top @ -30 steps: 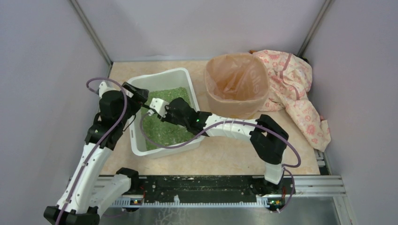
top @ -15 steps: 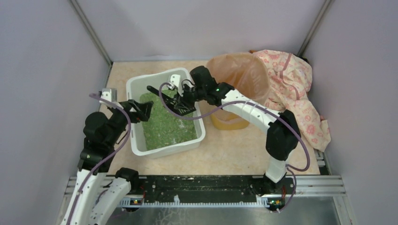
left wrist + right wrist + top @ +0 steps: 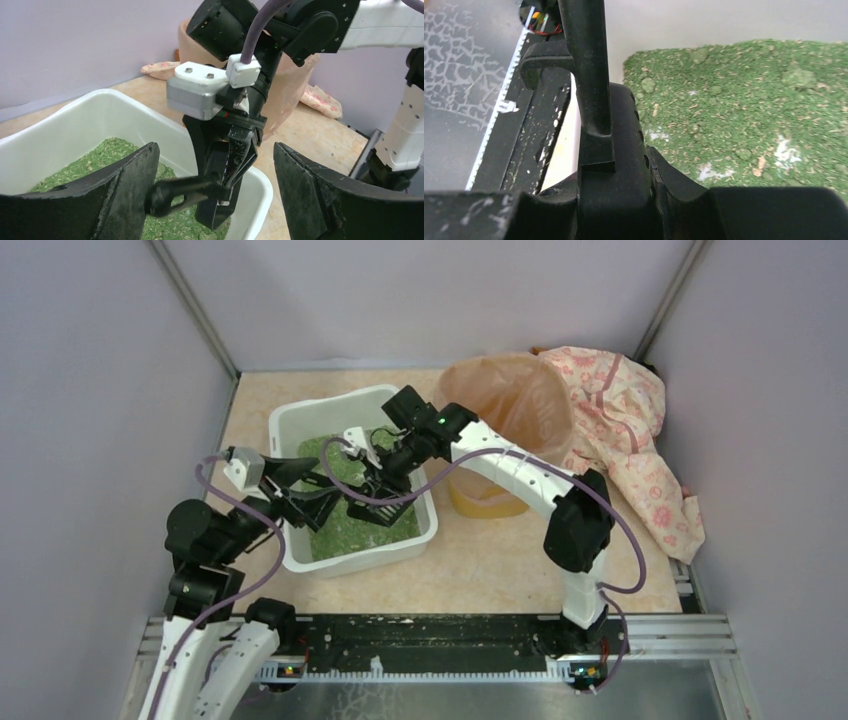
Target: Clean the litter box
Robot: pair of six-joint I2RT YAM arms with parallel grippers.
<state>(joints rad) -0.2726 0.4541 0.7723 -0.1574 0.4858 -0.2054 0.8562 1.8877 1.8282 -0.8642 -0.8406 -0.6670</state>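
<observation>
Right gripper is pinched tight on the handle of the black slotted plastic scoop. The right wrist view shows the shaft clamped between its fingers, so the tool is secured. The scoop sits over the near-right part of the white rectangular plastic litter box, above the green granular litter; I can't tell whether its head is in the litter or just above it. Left gripper is spread wide over the box's left side. In the left wrist view the free end of the scoop handle lies between its fingers, close to the left one, and contact is unclear. My read on progress is early to mid scooping. Small clumps and pale patches are on the litter surface, so there is waste left to lift out. The round tan bin with the orange plastic liner stands just beside the box on its right, mouth open. You can't see from here whether anything is in it. What's left, as I judge it, is to dig and sift the clumps, carry them to the bin and dump them. A pink floral cloth is bunched against the far side of the bin; it looks out of the path.
</observation>
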